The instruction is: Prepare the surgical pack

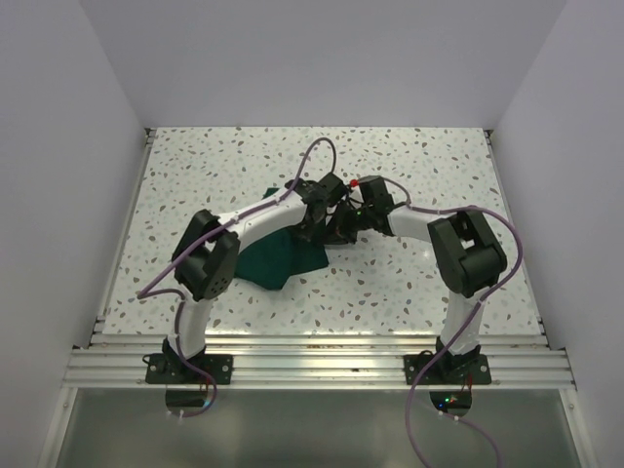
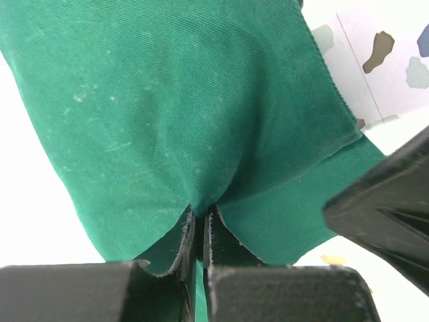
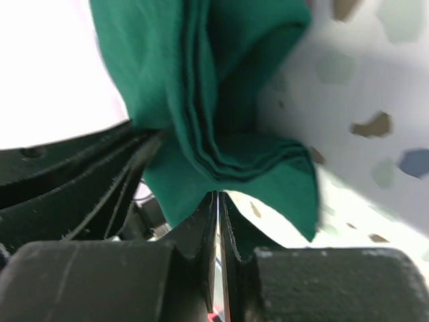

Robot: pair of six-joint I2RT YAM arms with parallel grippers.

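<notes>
Green drape (image 1: pixel 278 261) is lying bunched near the middle of the tabletop (image 1: pixel 439 156); it is looking soft, light and floppy. Left end effector (image 2: pixel 200 216) is pinching a fold of it, and right end effector (image 3: pixel 218 200) is closed empty beside its layered edge. Folded edges are probably offering the safest hold.

Even light is filling the overhead view, wrist-view backgrounds are blowing out white, and the worktop (image 3: pixel 362 87) is blurring.
</notes>
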